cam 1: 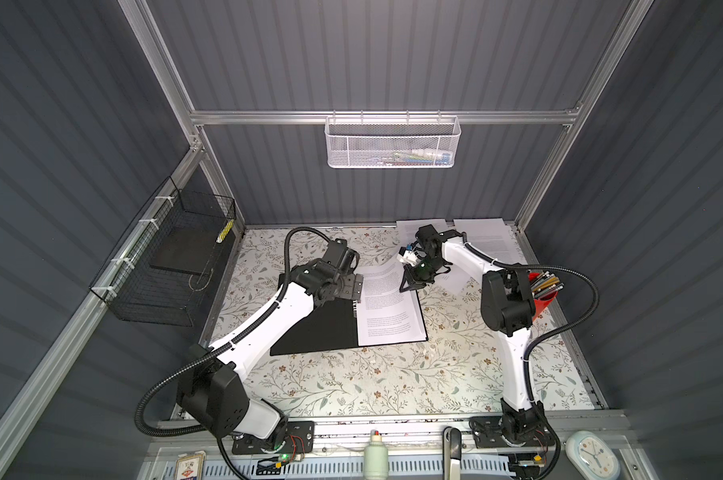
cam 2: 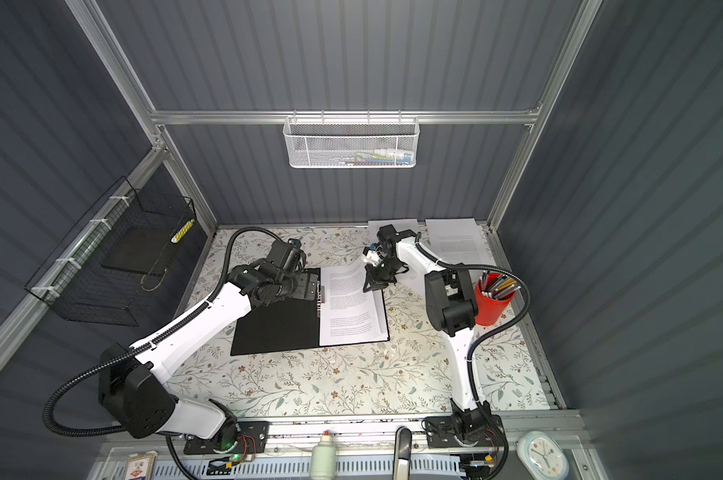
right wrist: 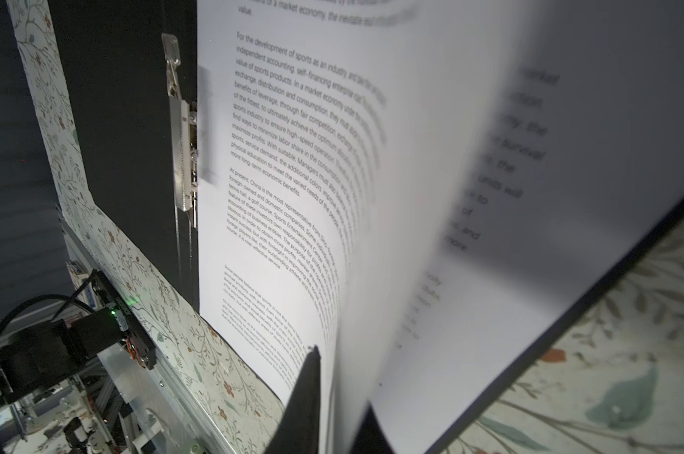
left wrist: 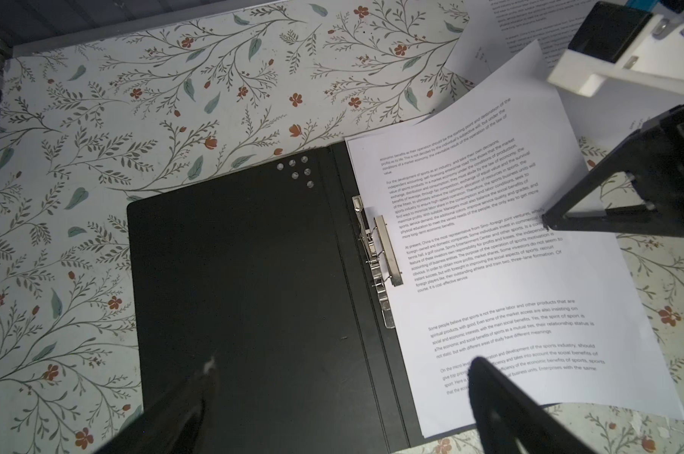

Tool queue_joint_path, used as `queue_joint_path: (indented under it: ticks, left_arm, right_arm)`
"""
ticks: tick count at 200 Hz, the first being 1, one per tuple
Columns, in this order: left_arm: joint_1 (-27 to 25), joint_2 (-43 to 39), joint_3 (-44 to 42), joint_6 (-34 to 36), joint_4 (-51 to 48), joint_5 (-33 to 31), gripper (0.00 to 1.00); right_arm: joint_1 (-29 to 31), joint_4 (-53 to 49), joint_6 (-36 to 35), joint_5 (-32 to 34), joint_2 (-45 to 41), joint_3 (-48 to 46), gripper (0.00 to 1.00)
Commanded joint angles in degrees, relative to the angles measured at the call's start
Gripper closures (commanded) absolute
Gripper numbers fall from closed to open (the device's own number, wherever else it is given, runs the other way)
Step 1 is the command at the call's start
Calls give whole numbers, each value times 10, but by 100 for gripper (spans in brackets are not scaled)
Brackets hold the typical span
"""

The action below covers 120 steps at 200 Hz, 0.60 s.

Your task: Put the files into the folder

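Right gripper (left wrist: 547,222): the thin black fingers meet in a point on the top sheet (left wrist: 470,236), at the edge away from the spine, and pinch it so the paper bows up in a soft curve. Left gripper (left wrist: 344,363) hangs spread wide over the spine, gripping nothing. The files (cam 1: 387,307), smooth white printed pages, lie on the right half of the open folder (cam 1: 314,328). It's matte black inside with a shiny metal clip (left wrist: 383,251), flat on the floral table (cam 1: 372,382).
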Motion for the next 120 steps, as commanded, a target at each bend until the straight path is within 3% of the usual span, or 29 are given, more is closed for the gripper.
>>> queue_joint_path:
  ticks: [1,26,54,80,120]
  left_arm:
    - [4,11,-6,-11,-6,16,0]
    - [4,14,-7,-13,-7,19,0]
    - [5,14,-11,-15,-7,21,0]
    - [6,24,-8,-21,-10,23,0]
    - [10,69,35,-65,-25,17,0]
  right_arm:
    - [3,-2,4,-1,4,12,74]
    - [4,0,18,7,6,15,62]
    - [4,-7,38,34,2,19,40]
    - [4,-7,65,61,-9,16,29]
    - [4,-13,95,163,-22,17,8]
